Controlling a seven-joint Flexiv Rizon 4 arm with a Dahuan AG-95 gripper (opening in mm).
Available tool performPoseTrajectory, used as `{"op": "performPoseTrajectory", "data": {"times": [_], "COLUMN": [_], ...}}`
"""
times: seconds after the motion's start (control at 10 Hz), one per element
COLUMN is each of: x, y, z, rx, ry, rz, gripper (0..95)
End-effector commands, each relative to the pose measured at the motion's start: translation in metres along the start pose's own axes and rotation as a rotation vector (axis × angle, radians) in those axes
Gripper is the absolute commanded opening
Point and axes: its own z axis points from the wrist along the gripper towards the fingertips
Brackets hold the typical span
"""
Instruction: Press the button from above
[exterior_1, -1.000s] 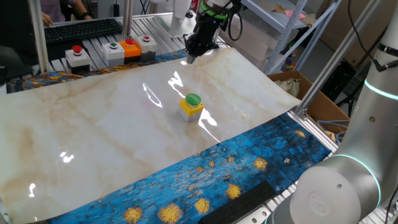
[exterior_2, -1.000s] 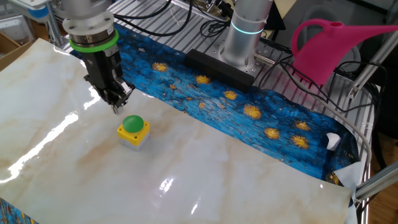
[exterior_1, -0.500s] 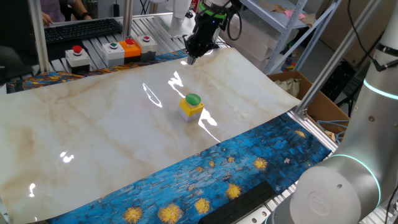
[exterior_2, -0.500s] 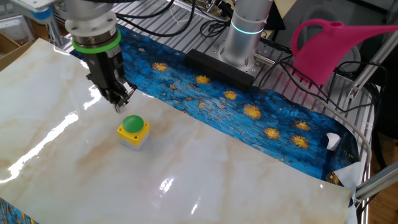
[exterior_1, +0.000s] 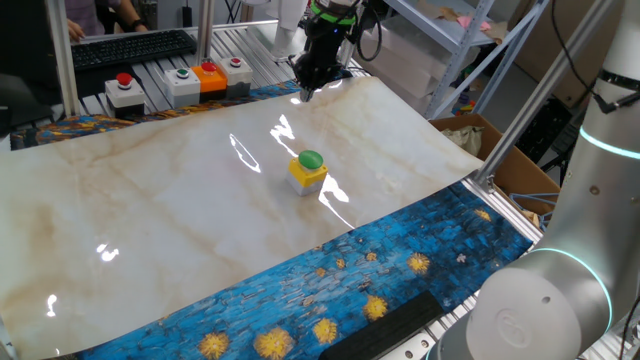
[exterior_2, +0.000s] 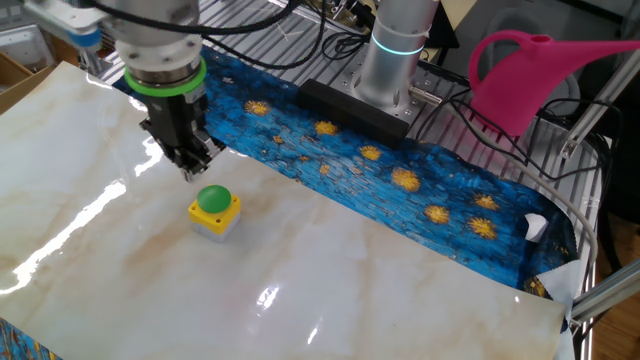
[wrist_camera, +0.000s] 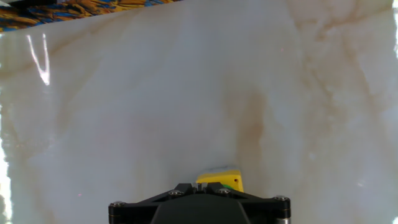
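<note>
The button (exterior_1: 309, 168) has a green dome on a small yellow cube and stands on the marble-patterned sheet (exterior_1: 150, 210). It also shows in the other fixed view (exterior_2: 213, 205). In the hand view only its yellow top edge (wrist_camera: 221, 180) shows, just past the fingers. My gripper (exterior_1: 305, 93) hangs above the sheet, a little beyond and well above the button. Its tip (exterior_2: 190, 174) points down well above the dome without touching it. In the hand view the gripper (wrist_camera: 200, 186) has its fingertips meeting, holding nothing.
Grey boxes with red and green buttons (exterior_1: 125, 90) and an orange box (exterior_1: 210, 76) stand at the sheet's far edge, with a keyboard (exterior_1: 130, 47) behind. A pink watering can (exterior_2: 530, 75) and the arm's base (exterior_2: 395, 50) sit beyond the blue starry cloth (exterior_2: 400, 170).
The hand has tilted slightly above the sheet, its tip staying well above the button. The button has not moved.
</note>
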Motion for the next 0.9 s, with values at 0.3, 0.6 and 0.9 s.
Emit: {"op": "performPoseTrajectory", "data": {"times": [0.3,0.6,0.9], "x": [-0.0029,-0.0029,-0.0028], "y": [-0.0003,-0.0004,-0.0005], "z": [-0.0004,-0.0003,-0.0005], "rx": [-0.012,-0.005,-0.01], "ry": [0.016,0.004,-0.009], "rz": [-0.004,0.023,0.015], "gripper": [0.0,0.0,0.0]}}
